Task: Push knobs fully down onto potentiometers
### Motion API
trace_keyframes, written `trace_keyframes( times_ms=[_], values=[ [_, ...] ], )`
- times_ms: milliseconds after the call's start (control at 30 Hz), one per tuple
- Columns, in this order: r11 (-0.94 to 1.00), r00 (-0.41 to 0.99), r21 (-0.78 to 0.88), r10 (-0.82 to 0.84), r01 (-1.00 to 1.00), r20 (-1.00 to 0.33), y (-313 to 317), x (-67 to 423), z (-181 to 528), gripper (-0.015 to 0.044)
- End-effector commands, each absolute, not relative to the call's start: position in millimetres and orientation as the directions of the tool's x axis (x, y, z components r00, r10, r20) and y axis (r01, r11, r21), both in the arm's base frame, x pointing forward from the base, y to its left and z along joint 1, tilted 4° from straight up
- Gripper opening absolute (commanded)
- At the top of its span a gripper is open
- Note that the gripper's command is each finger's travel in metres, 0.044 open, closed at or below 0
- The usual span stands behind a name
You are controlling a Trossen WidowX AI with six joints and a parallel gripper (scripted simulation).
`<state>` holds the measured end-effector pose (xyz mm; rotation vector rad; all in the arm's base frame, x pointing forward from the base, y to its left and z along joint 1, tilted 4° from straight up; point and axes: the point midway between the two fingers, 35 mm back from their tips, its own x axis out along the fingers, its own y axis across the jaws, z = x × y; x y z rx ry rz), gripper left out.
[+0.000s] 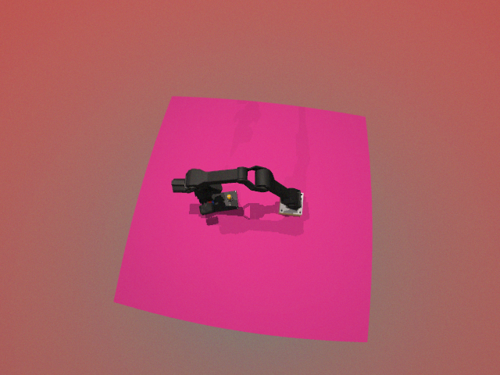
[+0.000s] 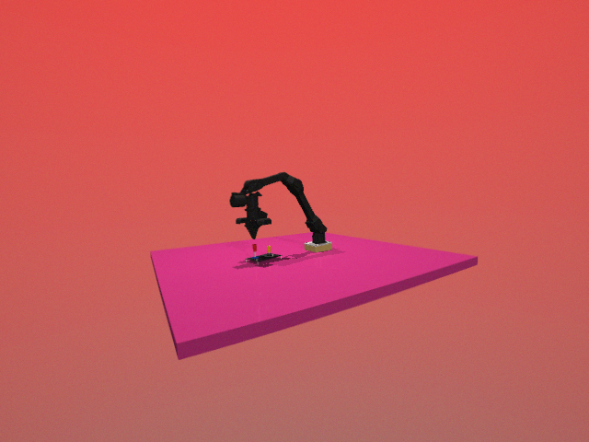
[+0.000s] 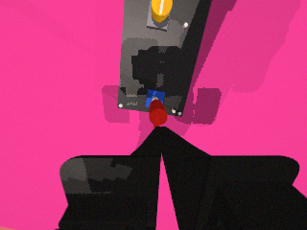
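Observation:
The dark circuit board (image 1: 233, 205) (image 2: 275, 257) (image 3: 139, 43) stands on short legs on the pink table. A red knob (image 2: 254, 248) (image 3: 157, 114) stands high on its shaft above a blue potentiometer (image 3: 155, 97) near one end of the board, with a gap between them. A yellow knob (image 1: 229, 197) (image 2: 269, 249) (image 3: 161, 9) stands above a grey potentiometer (image 3: 158, 22) towards the other end. My gripper (image 2: 254, 238) (image 3: 160, 131) is shut and empty, pointing down. Its tips are a little above the red knob, with a small gap in the exterior view.
The arm's pale base (image 1: 284, 210) (image 2: 317, 247) stands on the pink table (image 1: 242, 274) (image 2: 309, 290), to the right of the board in the top and exterior views. The arm arches high between base and board. Its shadow falls across the board and the table.

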<state>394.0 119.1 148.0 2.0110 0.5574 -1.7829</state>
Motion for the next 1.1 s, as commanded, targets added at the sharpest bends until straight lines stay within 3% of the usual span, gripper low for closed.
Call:
trace_keyframes(
  times_ms=[0,1067],
  values=[
    [-0.845,0.105,0.030,0.031,0.534,-0.994,119,394,142,0.0000],
    [-0.845,0.105,0.030,0.031,0.534,-0.994,119,395,125,0.0000]
  ],
)
